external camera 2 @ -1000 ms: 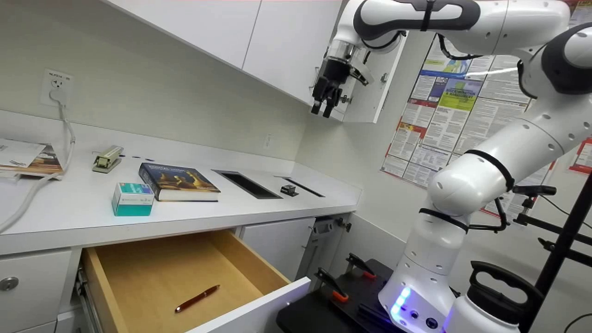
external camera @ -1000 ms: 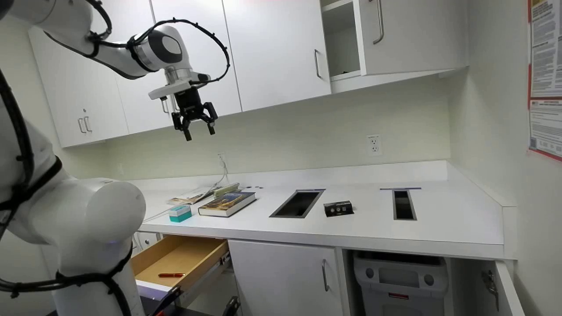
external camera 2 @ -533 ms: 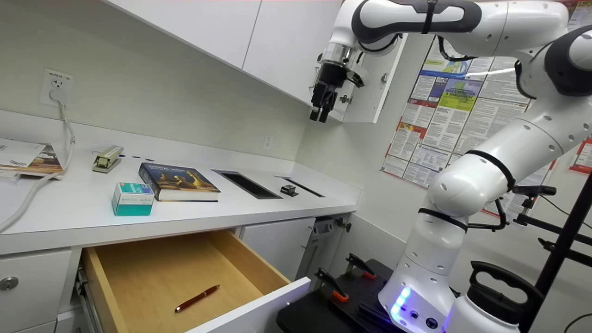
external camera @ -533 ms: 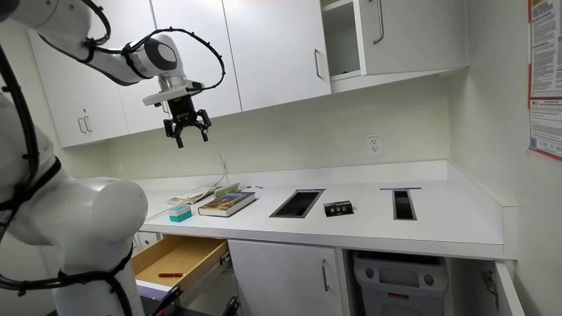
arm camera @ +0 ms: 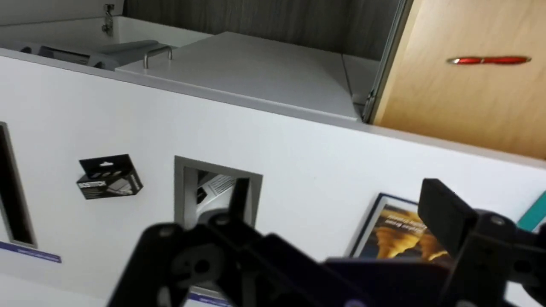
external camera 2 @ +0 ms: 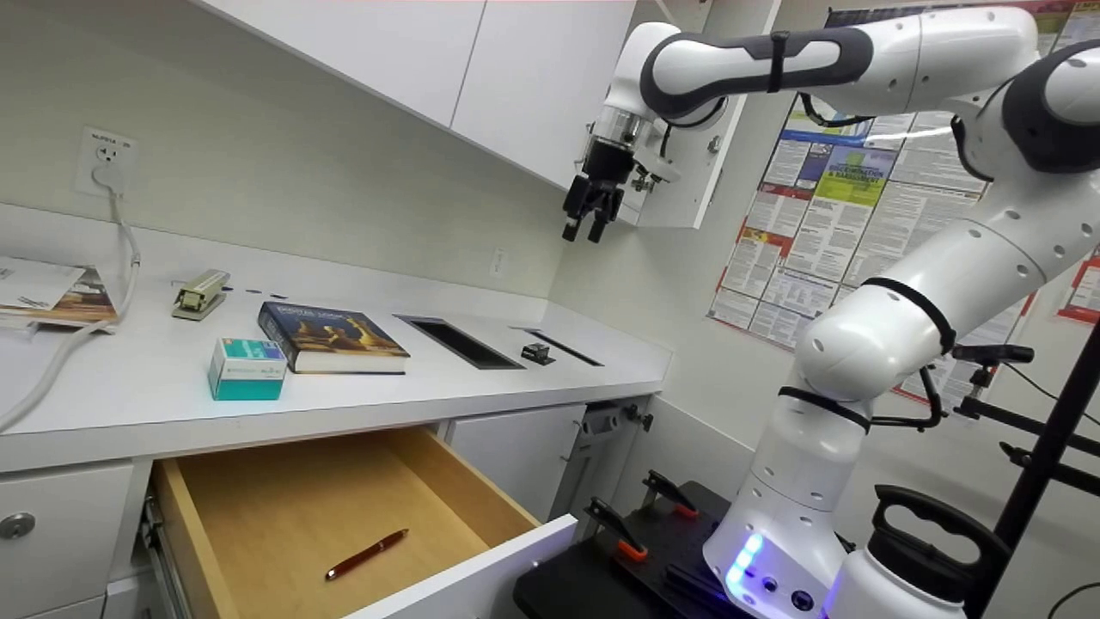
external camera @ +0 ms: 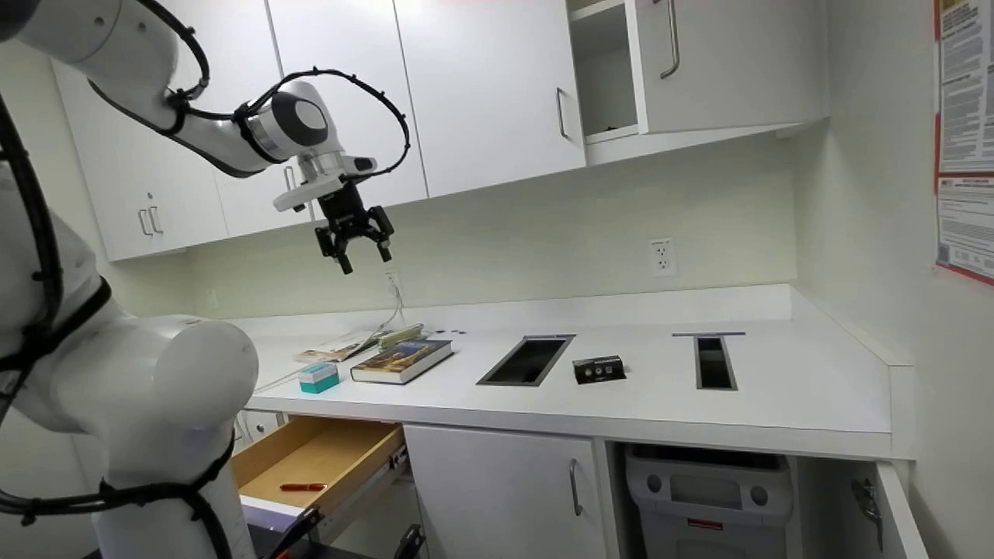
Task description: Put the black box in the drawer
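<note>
The black box lies on the white countertop between two dark cutouts, and it also shows in an exterior view. In the wrist view the black box is at the left, outside the jaws, with its hanging flap up. My gripper is in the air high above the counter, pointing down, also seen in an exterior view. In the wrist view the gripper is wide open with nothing between its fingers. The drawer is pulled open below the counter and holds a red pen.
A thick book and a teal-and-white box lie on the counter left of a wide cutout. A narrow cutout is at the right. Upper cabinets hang close behind the arm. A stapler sits farther back.
My gripper has come down a little; in an exterior view it first shifts slightly left, then right. It stays open. The black box and the drawer have not moved.
</note>
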